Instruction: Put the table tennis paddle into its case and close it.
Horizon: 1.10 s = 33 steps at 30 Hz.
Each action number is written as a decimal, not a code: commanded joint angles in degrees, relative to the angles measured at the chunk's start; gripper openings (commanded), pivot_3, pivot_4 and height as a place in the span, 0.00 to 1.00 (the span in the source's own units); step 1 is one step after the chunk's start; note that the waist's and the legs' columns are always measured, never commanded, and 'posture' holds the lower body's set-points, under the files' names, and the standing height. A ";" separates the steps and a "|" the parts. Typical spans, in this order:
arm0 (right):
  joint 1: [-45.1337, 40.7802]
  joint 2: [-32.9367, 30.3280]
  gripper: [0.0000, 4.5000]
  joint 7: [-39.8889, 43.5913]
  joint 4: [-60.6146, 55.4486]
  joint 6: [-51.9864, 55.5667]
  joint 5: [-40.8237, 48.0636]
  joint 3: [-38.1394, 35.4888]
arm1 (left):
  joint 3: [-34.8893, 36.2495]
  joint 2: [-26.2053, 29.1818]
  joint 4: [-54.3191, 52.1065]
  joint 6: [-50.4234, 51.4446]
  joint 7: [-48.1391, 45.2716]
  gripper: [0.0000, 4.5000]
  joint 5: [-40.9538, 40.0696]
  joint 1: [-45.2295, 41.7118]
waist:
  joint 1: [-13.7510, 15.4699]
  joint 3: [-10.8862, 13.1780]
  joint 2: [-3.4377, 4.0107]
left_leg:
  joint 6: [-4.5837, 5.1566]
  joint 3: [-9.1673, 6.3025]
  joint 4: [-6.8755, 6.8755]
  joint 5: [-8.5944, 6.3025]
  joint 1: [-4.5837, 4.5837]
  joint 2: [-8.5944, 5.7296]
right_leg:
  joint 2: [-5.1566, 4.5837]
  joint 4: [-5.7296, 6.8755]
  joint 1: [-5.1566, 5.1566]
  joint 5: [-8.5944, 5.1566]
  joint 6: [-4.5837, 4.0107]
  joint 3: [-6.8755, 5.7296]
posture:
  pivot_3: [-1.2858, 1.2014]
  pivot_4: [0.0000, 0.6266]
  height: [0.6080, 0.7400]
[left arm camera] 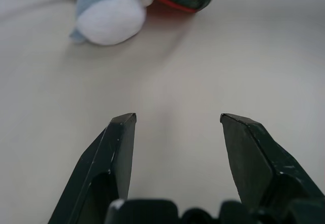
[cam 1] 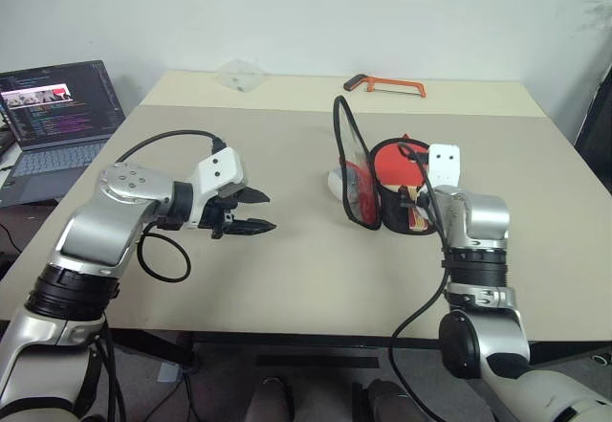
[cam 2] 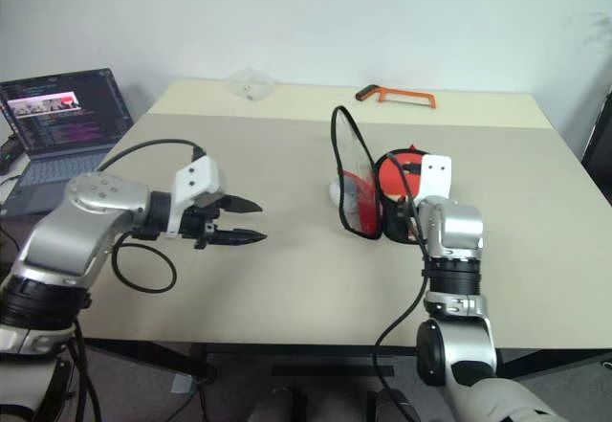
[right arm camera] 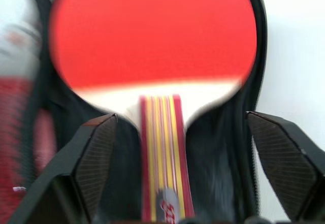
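Nearest you, the right gripper (right arm camera: 177, 163) has its fingers spread wide on either side of the paddle's handle, gripping nothing. The paddle (right arm camera: 152, 36) lies inside the case (cam 1: 368, 178), red face up; the lid stands upright on the left, unzipped. Your left gripper (cam 1: 251, 211) hovers over bare table (cam 1: 287, 278), fingers partly apart and empty. A white-and-blue plush (left arm camera: 109, 16) sits beside the case. Farther back lies an orange hacksaw (cam 1: 385, 84).
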 commanded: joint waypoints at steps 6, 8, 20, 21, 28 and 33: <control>20.17 -31.68 0.99 40.43 -22.08 -16.25 15.22 -0.07 | -3.84 -6.68 11.33 -7.08 3.84 0.64 6.78 -5.71 | 0.88 -0.03 -0.04 | 0.01 -0.07 0.06 -0.01 0.04 0.02 | 0.02 -0.17 0.17 -0.02 0.02 -0.10 | 0.52 0.24 1.00; 25.80 -36.02 0.99 45.81 -22.43 -21.14 15.54 0.15 | -5.31 -9.74 14.36 -8.69 4.49 0.64 8.26 -7.26 | 0.98 -0.03 -0.05 | 0.01 -0.09 0.22 -0.01 0.03 0.01 | 0.02 -0.17 0.23 -0.03 0.06 -0.10 | 0.52 0.24 1.00; 29.23 -35.93 1.00 48.05 -25.26 -25.56 21.49 0.04 | -7.67 -24.60 29.84 -18.67 6.91 0.01 11.92 -15.32 | -0.08 -0.02 -0.05 | 0.14 -0.09 0.43 0.18 0.10 -0.02 | 0.09 -0.03 0.23 0.18 0.45 0.15 | 0.52 0.24 1.00; 29.25 -35.87 1.00 47.71 -25.49 -25.53 21.69 -0.03 | -7.89 -25.86 30.69 -19.42 7.66 0.01 12.38 -15.74 | 0.11 -0.02 -0.05 | 0.14 -0.09 0.43 0.18 0.09 -0.03 | 0.09 -0.04 0.23 0.18 0.44 0.15 | 0.52 0.24 1.00; 28.75 -36.03 1.00 44.89 -26.90 -24.88 22.05 -1.14 | -8.71 -36.64 35.37 -24.20 13.97 0.01 14.99 -19.61 | 0.85 -0.02 -0.06 | 0.14 -0.08 0.42 0.18 0.04 -0.04 | 0.09 -0.13 0.24 0.19 0.42 0.14 | 0.52 0.24 1.00; 25.23 -35.58 1.00 39.19 -25.39 -24.63 21.56 -4.98 | -8.98 -46.57 39.55 -27.14 19.28 0.01 15.94 -22.46 | 1.05 -0.02 -0.06 | 0.14 -0.08 0.44 0.18 0.02 -0.10 | 0.05 -0.17 0.25 0.20 0.46 0.14 | 0.52 0.24 1.00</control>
